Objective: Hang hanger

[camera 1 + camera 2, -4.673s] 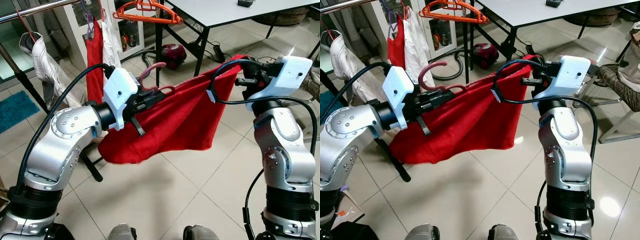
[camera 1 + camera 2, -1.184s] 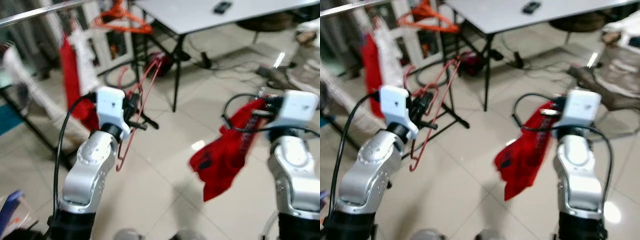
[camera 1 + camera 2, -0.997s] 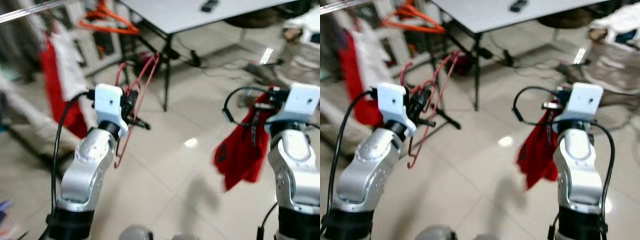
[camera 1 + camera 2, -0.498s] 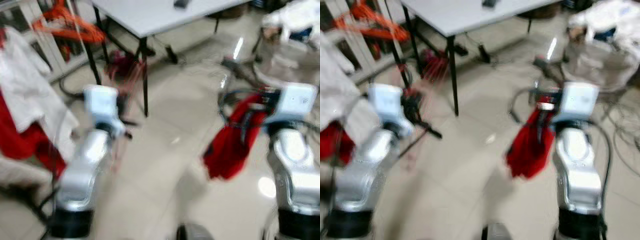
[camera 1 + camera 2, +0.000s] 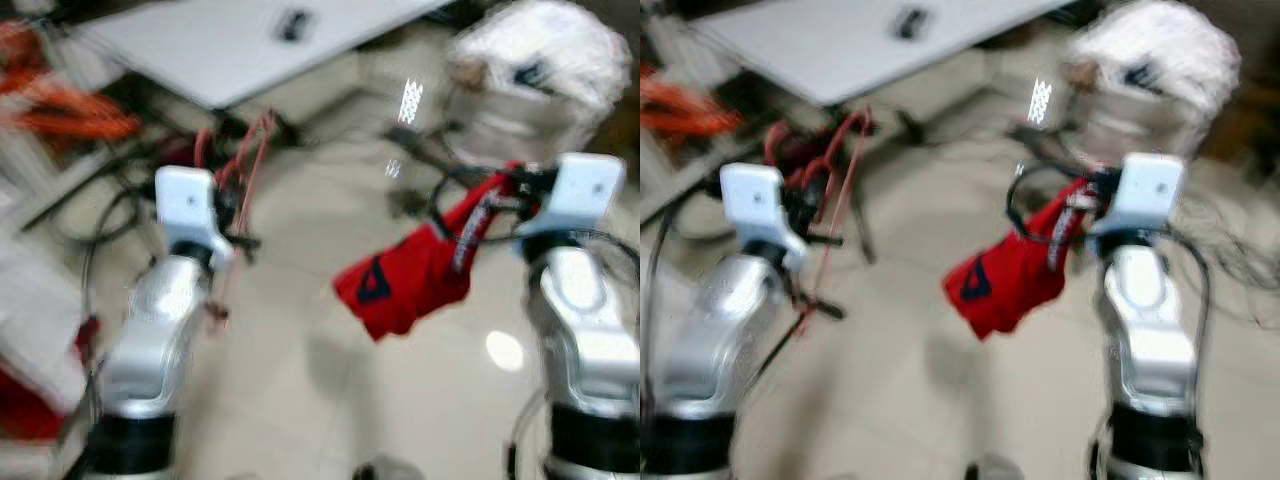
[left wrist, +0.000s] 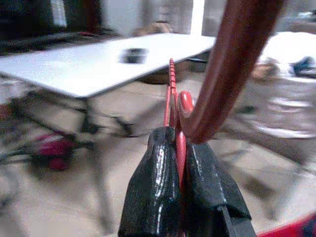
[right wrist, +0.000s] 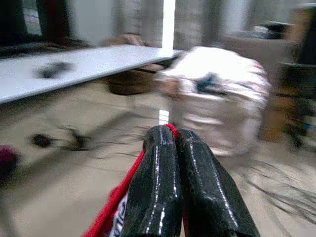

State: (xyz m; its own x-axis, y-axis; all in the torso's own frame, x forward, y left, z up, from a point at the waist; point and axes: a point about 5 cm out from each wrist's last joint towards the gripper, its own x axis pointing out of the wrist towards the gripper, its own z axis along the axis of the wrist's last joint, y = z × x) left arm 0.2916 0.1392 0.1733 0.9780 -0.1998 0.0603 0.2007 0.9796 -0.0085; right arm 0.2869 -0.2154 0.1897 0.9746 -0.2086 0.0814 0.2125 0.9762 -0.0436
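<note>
My left gripper (image 6: pixel 178 148) is shut on a thin red hanger (image 5: pixel 245 170), held up at my left; its thick hook (image 6: pixel 232 64) curves just past the fingers (image 6: pixel 153 187). My right gripper (image 7: pixel 174 136) is shut on the edge of a red garment (image 5: pixel 410 280), which hangs bunched from it over the floor at my right. The two arms are apart, and the garment is off the hanger. The eye views are blurred by motion.
A white table (image 5: pixel 230 50) with a small dark object (image 5: pixel 293 24) on it stands ahead at the left, with orange hangers (image 5: pixel 60 115) beside it. A heap of white cloth (image 5: pixel 535 60) lies ahead at the right. Cables trail over the tiled floor (image 5: pixel 300 380).
The whole view has swung to the right, bringing the white heap into sight and pushing the clothes rail out. The garment came off the hanger earlier; both grippers keep their hold.
</note>
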